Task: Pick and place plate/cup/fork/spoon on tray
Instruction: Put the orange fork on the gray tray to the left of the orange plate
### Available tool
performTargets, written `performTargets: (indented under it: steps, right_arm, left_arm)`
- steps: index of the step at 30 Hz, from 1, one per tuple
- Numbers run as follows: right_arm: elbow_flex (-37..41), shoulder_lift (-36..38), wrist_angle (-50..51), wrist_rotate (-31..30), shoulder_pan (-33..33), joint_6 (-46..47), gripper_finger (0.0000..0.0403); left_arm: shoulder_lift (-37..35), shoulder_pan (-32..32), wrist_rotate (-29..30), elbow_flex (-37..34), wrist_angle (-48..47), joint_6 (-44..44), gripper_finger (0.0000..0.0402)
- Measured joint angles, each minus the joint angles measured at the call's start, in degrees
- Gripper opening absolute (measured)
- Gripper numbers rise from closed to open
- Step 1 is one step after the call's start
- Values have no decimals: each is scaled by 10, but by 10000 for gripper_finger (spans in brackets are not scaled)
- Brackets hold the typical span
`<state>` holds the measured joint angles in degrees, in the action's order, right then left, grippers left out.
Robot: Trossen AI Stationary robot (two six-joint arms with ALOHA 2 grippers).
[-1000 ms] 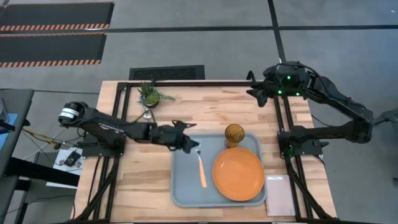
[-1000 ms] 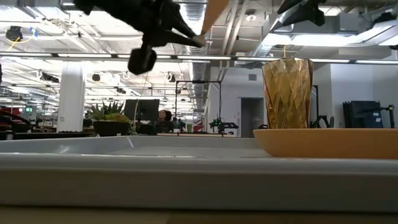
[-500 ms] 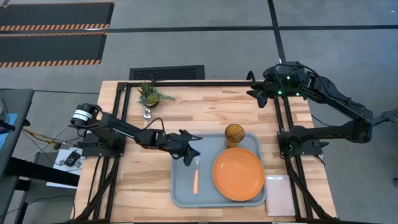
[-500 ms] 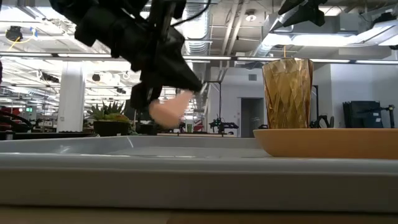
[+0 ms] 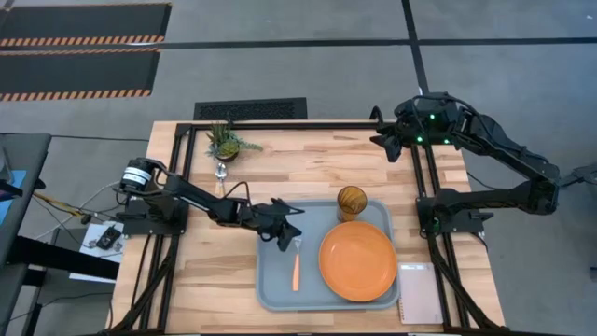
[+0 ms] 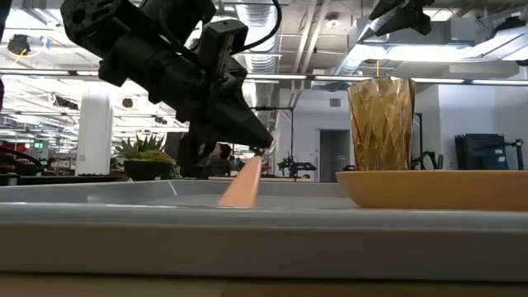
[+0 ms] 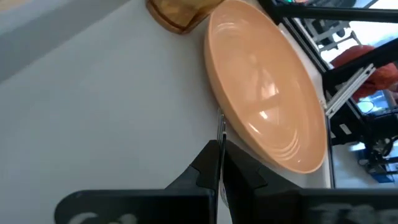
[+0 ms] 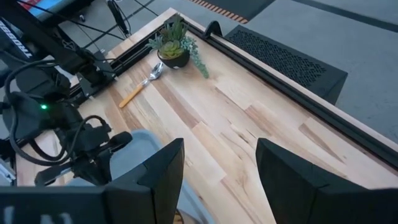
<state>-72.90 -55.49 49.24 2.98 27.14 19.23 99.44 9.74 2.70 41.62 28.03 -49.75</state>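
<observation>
The light blue-grey tray (image 5: pixel 272 291) holds the orange plate (image 5: pixel 357 261) and the amber ribbed cup (image 5: pixel 352 200), which stands at the plate's far edge. My left gripper (image 5: pixel 291 234) is over the tray's far left part, shut on the fork (image 5: pixel 296 271). The fork's orange handle slants down to the tray in the low view (image 6: pixel 241 188). The spoon (image 5: pixel 220 172) lies on the table beside the potted plant (image 5: pixel 226 142). My right gripper (image 5: pixel 384 140) waits open and empty at the table's far right. My left gripper pinches the fork's silver end (image 7: pixel 220 132) between its two shut fingers, and the thin metal shows edge-on past the fingertips. The fingers come slanting down from the table's left. The fork is tilted, with its handle's free end (image 6: pixel 229 201) on the tray floor.
A white spiral notepad (image 5: pixel 420 294) lies right of the tray at the near edge. The spoon also shows by the plant in the right wrist view (image 8: pixel 140 87). Bare wood lies between the plant and the tray. Black frame rails run along the table's sides.
My left gripper has gone down and a little toward the table's near edge with the fork, staying shut. The fork was held high and clear, and its handle end now rests on the tray floor left of the plate.
</observation>
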Motion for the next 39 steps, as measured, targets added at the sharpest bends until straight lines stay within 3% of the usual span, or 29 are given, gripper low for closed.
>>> performTargets:
  steps: [4, 13, 19, 28, 35, 39]
  right_arm:
    - [0, 0, 0, -1, 0, -2, 220]
    - [0, 0, 0, -1, 0, -2, 220]
    - [0, 0, 0, -2, 0, -2, 220]
    - [0, 0, 0, -2, 0, -2, 220]
    - [0, -1, 1, -2, 0, -2, 220]
    - [0, -1, 2, -2, 0, -3, 220]
  left_arm:
    - [0, 0, 19, -16, 19, 4, 0]
    - [0, 1, 45, -113, 180, -39, 0]
    - [0, 2, 37, -119, 191, -34, 0]
    - [-3, 2, 26, -89, 145, -36, 0]
    - [-14, 2, 25, -6, -46, -28, 0]
    - [-10, 2, 35, 6, -88, -35, 0]
